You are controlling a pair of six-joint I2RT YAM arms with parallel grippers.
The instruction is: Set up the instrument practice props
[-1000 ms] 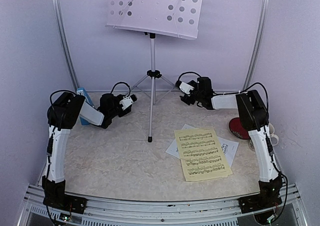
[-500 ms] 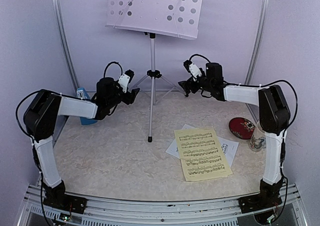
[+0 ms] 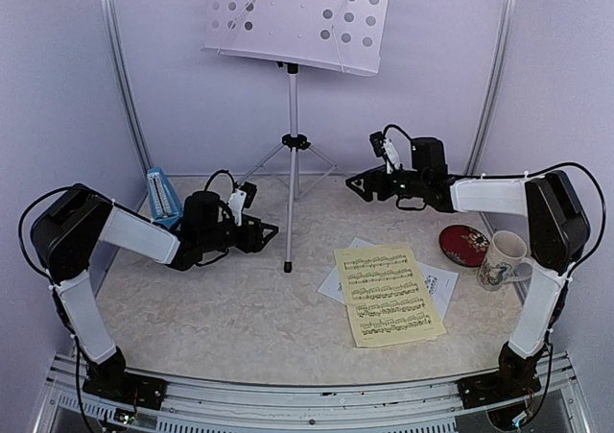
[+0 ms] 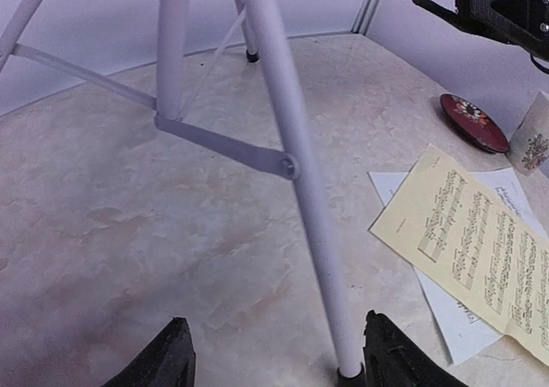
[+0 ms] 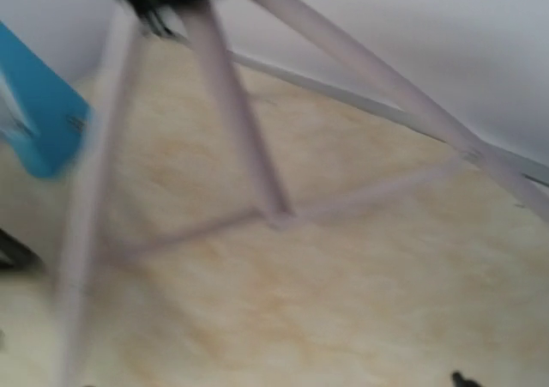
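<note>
The silver tripod music stand (image 3: pixel 292 164) stands at the back centre, its white perforated desk (image 3: pixel 297 15) up high. My left gripper (image 3: pixel 264 233) is open and low beside the stand's front leg (image 4: pixel 300 190); the foot (image 4: pixel 347 374) sits between the fingers, close to the right fingertip (image 4: pixel 390 361). My right gripper (image 3: pixel 360 183) hovers open to the right of the stand, holding nothing. The yellow sheet (image 3: pixel 389 294) lies on the white sheet (image 3: pixel 436 284) at the right front. The blue metronome (image 3: pixel 163 195) stands at the left rear. The right wrist view is blurred and shows the tripod legs (image 5: pixel 249 147).
A white patterned mug (image 3: pixel 504 258) and a dark red disc (image 3: pixel 462 243) sit by the right wall, below my right forearm. The stand's rear legs (image 4: pixel 244 27) spread toward the back wall. Curved frame rails (image 3: pixel 120 68) rise at both rear corners.
My left gripper has come up and forward to the foot of the stand's front leg. My right arm has stretched out, its gripper rising, uncovering the mug.
</note>
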